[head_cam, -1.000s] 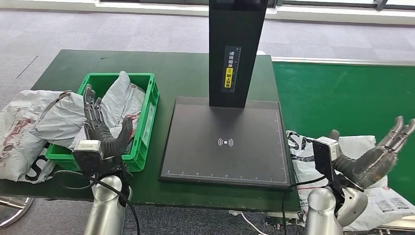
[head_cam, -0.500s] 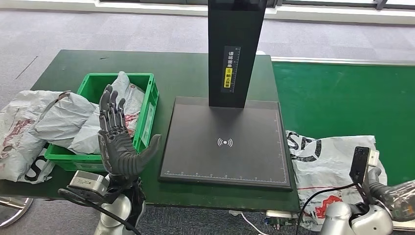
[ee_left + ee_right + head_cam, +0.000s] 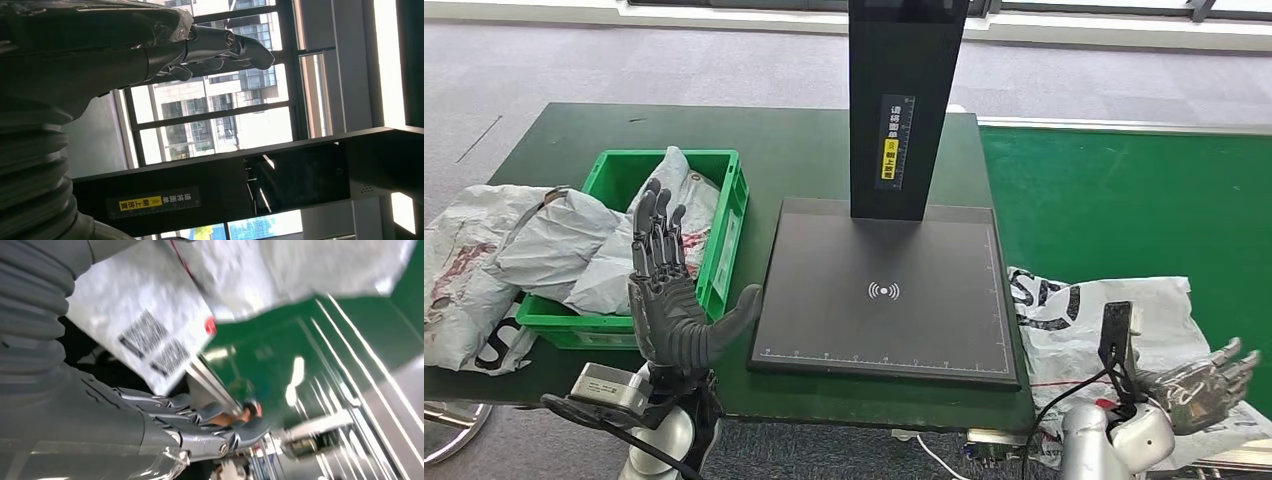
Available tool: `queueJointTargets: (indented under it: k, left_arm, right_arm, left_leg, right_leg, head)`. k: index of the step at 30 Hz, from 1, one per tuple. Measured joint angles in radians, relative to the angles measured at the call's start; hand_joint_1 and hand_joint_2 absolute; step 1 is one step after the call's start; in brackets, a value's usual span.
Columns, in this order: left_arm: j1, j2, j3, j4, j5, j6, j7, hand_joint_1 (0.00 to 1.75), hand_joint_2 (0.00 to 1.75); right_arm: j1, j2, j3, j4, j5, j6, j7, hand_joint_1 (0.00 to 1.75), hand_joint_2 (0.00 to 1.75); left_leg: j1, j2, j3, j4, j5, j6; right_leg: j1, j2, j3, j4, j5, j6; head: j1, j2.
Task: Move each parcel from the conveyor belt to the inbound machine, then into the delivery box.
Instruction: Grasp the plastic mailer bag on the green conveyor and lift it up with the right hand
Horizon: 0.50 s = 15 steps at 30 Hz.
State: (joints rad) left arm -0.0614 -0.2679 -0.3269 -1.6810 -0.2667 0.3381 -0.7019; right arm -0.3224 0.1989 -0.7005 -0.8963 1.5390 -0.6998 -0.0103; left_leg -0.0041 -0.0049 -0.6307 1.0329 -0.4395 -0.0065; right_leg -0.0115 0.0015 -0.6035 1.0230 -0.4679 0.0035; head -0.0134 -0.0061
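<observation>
White parcel (image 3: 1094, 325) lies at the near edge of the green conveyor belt (image 3: 1124, 200), just right of the black inbound machine (image 3: 886, 290) plate; more grey parcels fill and spill over the green delivery box (image 3: 724, 250) at the worktop (image 3: 804, 150) left side. Right hand (image 3: 1204, 385) sits low by the parcel's near corner, palm down, fingers spread, holding nothing. Left hand (image 3: 669, 300) upright by the box, fingers spread, empty.
</observation>
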Motion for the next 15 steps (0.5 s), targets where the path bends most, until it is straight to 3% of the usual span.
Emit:
queueJointTargets:
  k: [9,15]
  left_arm:
    - [0.013,-0.002,0.0,0.0,-0.016,-0.002,0.0,0.0,1.75]
    - [0.021,-0.001,0.0,0.0,-0.027,0.007,0.0,0.0,1.75]
  right_arm:
    - [-0.048,-0.05,0.022,0.233,-0.014,0.0,0.103,0.0,1.75]
    - [-0.077,-0.07,0.031,0.337,0.002,0.0,0.113,0.0,1.75]
  left_leg:
    - [0.0,0.0,0.0,0.0,0.0,0.0]
    - [0.0,0.0,0.0,0.0,0.0,0.0]
  right_leg:
    - [0.0,0.0,0.0,0.0,0.0,0.0]
    - [0.0,0.0,0.0,0.0,0.0,0.0]
  head:
    - [0.0,0.0]
    - [0.0,0.0]
